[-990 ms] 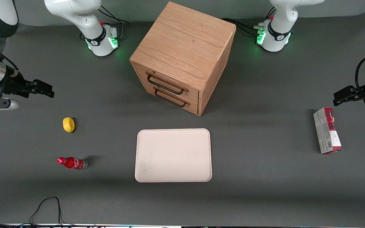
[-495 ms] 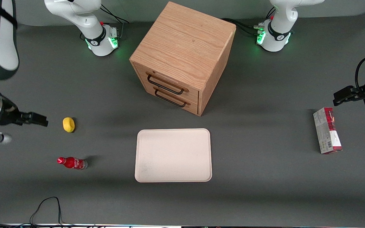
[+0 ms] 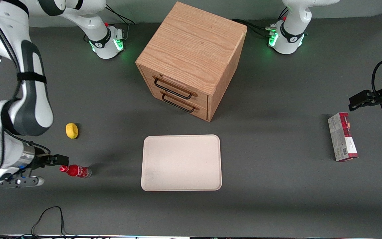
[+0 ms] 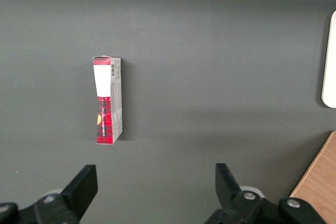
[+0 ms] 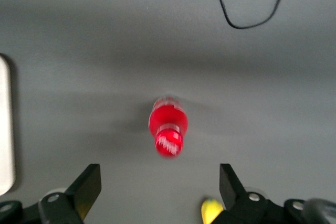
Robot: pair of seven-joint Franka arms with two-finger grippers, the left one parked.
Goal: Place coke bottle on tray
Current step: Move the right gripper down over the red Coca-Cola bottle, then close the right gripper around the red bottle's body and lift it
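The coke bottle (image 3: 75, 171) is small and red with a red cap, and rests on the dark table toward the working arm's end. From the right wrist the coke bottle (image 5: 168, 127) shows cap-first, ahead of the fingertips. My right gripper (image 3: 57, 160) hovers high above the table near the bottle, not touching it. The gripper (image 5: 160, 187) is open with nothing between its fingers. The tray (image 3: 181, 162) is pale cream-pink and bare, and lies in front of the cabinet's drawers, nearer the front camera. An edge of the tray (image 5: 4, 129) shows in the right wrist view.
A yellow lemon-like lump (image 3: 72, 130) lies farther from the front camera than the bottle, close to the arm. A wooden drawer cabinet (image 3: 191, 59) stands mid-table. A red-and-grey carton (image 3: 342, 136) lies toward the parked arm's end. A black cable (image 3: 48, 215) loops near the table's front edge.
My right arm has swung toward the front camera, past the lemon-like lump, bringing the gripper high above the table near the bottle. The bottle, the tray and the other objects have not moved.
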